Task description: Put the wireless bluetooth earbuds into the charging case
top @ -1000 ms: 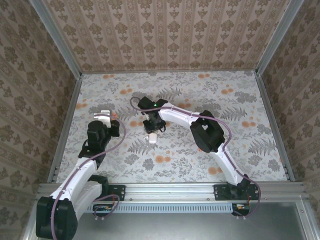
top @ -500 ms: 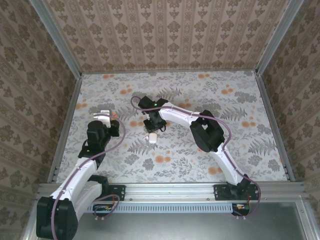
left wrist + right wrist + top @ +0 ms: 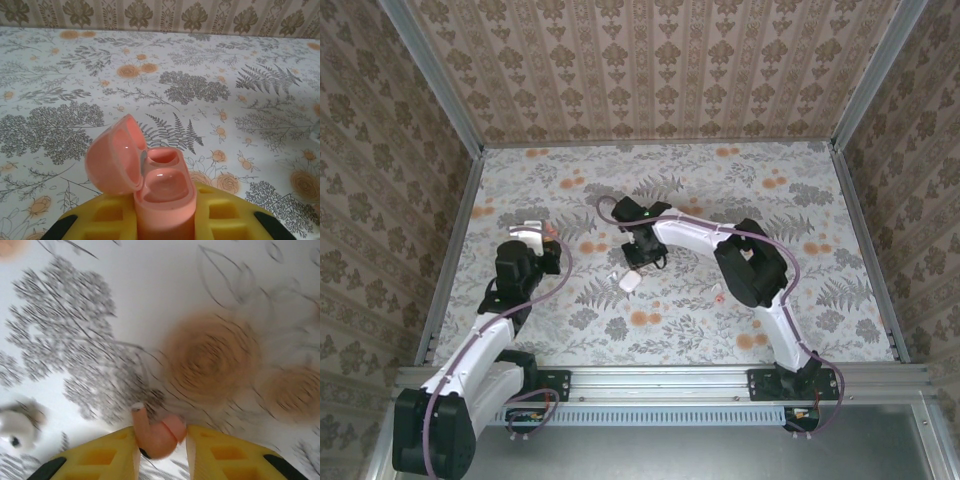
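Between the right fingers (image 3: 100, 457), drawn in narrow, sits one peach-pink earbud (image 3: 159, 437), pinched by its bulb. Its long axis runs from the bulb toward 11 o'clock, where the pale-tipped stem points, clear of the pads. The flowered bench (image 3: 215, 300) beneath is blurred. A white rounded piece (image 3: 15, 426) lies on it at 9 o'clock, and I cannot tell what it is.

On the other arm, the left fingers (image 3: 220, 212) are clamped tight on the salmon-pink charging case (image 3: 162, 195), which seems to be held off the bench. Its long axis runs straight out toward 12 o'clock. The two wells face upward and look empty, and the hinged lid (image 3: 112, 155) stands swung open toward 9 o'clock.

From above, the case sits at about 9 o'clock of the right fingers, well apart. The step in hand looks like shifting the earbud a little along the bench, away from the case. Next, it needs letting go on the bench and gripping afresh, before turning stem-down over a well, lining up squarely, then lowering and releasing.
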Robot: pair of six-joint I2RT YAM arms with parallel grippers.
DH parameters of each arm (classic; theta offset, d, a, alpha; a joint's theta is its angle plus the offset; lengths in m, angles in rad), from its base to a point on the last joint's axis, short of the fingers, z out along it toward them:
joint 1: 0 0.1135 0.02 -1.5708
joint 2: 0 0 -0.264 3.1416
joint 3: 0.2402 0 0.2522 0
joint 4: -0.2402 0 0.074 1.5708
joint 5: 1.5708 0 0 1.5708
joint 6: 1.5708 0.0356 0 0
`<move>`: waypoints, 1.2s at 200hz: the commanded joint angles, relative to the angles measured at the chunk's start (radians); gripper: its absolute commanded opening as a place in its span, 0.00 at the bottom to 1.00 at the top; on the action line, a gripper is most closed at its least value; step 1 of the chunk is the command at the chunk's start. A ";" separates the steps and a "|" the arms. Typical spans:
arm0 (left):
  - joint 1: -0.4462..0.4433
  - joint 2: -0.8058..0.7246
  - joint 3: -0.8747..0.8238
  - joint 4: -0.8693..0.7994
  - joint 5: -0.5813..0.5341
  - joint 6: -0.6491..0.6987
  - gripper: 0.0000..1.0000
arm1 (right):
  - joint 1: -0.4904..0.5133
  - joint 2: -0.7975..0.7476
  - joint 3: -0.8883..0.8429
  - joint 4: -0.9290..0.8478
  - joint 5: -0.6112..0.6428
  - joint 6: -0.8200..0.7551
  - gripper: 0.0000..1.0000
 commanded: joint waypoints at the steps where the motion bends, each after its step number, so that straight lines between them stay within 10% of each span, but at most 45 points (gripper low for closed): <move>1: 0.004 0.013 0.021 0.013 0.032 -0.011 0.18 | -0.030 -0.097 -0.084 0.016 0.034 0.023 0.31; 72: -0.002 0.043 0.035 0.024 0.050 -0.020 0.18 | -0.070 -0.225 -0.232 0.071 -0.015 0.044 0.36; 240: -0.002 0.035 0.052 0.006 0.038 -0.011 0.18 | -0.097 0.013 0.090 0.026 -0.103 0.000 0.40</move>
